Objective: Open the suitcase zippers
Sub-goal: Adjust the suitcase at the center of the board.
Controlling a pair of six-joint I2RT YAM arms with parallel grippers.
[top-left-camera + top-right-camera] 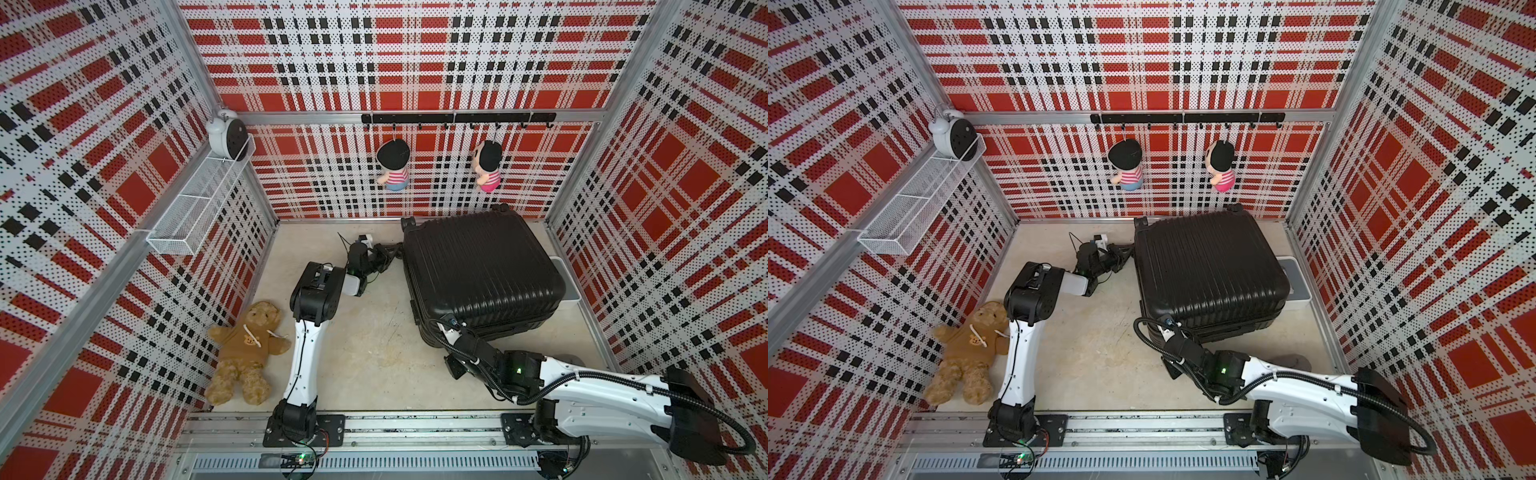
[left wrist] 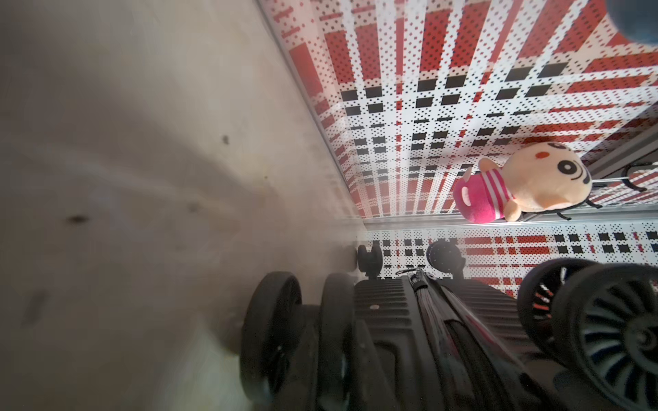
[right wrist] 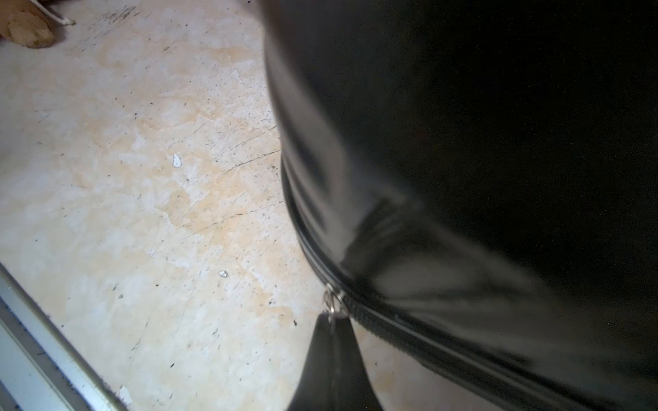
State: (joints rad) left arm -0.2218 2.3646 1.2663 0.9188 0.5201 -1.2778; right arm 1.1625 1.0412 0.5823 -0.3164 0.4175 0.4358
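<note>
Pinching zipper pull (image 3: 334,303), my right gripper (image 3: 332,325) fully closed; drag parallel to zipper track (image 3: 391,327), steady. Left gripper (image 1: 384,254): nearly closed.

Suitcase (image 1: 482,266) right of teddy bear (image 1: 245,353); box (image 1: 570,286) beyond it, perhaps touching

2 top views overlook everything; 2 wrist views hug the suitcase (image 3: 498,106).

White arm shells (image 1: 301,365), black joints (image 1: 316,291), corrugated black cable (image 1: 611,375).
</note>
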